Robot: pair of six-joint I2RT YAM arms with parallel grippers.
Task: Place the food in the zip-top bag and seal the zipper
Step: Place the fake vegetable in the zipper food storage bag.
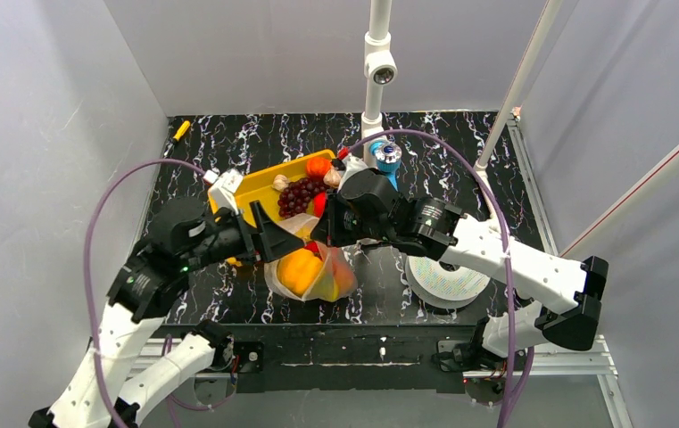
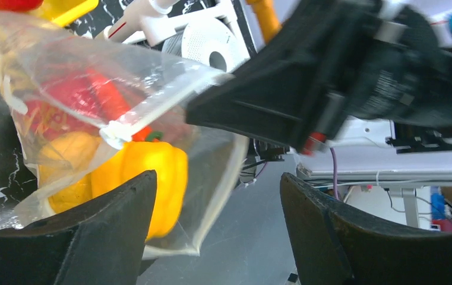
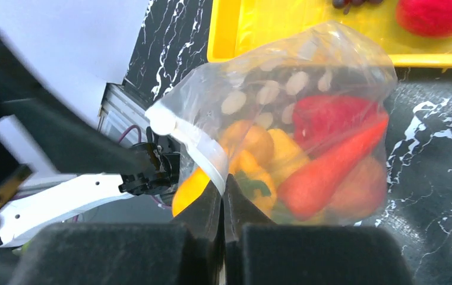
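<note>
Overhead view: my left arm climbs from the lower left of the frame, elbow bent, forearm angled toward centre. The left claw (image 2: 217, 196) has its fingers spread wide with nothing between them, just beside the zip-top bag (image 1: 313, 272). My right arm comes in from the lower right, stretched low over a white spool (image 1: 447, 283), wrist turned toward centre. The right claw (image 3: 223, 196) is pinched tight on the zipper (image 3: 196, 145), the white strip at the bag's mouth. The bag is mid-frame between both claws, above the black counter (image 1: 228, 303), holding a yellow pepper (image 1: 300, 267), a red pepper (image 3: 330, 116) and a carrot (image 3: 330, 169). Beyond, upper centre, the yellow tray (image 1: 262, 185) carries grapes (image 1: 300, 194) and a red fruit (image 3: 437, 15).
</note>
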